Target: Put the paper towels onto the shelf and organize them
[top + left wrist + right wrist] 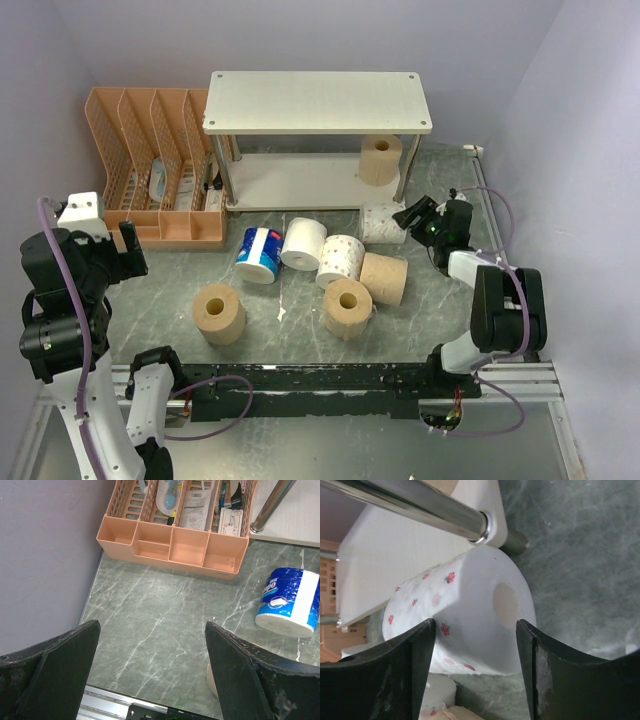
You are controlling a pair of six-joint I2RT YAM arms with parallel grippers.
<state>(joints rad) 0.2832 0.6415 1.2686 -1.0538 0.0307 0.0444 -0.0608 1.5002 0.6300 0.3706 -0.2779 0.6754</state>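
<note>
The shelf stands at the back; one tan roll is upright on its lower board. A white roll with red print lies on the table by the shelf's front right leg. My right gripper is open just right of it; in the right wrist view this roll lies on its side just ahead of the open gripper, its near end between the fingertips. My left gripper is open and empty at the far left, above bare table. Other rolls lie mid-table: blue-and-white, white, printed white, tan.
An orange slotted organizer with small items stands left of the shelf, also in the left wrist view. The blue-and-white roll lies right of the left gripper. A silver shelf leg and the lower board are close behind the printed roll.
</note>
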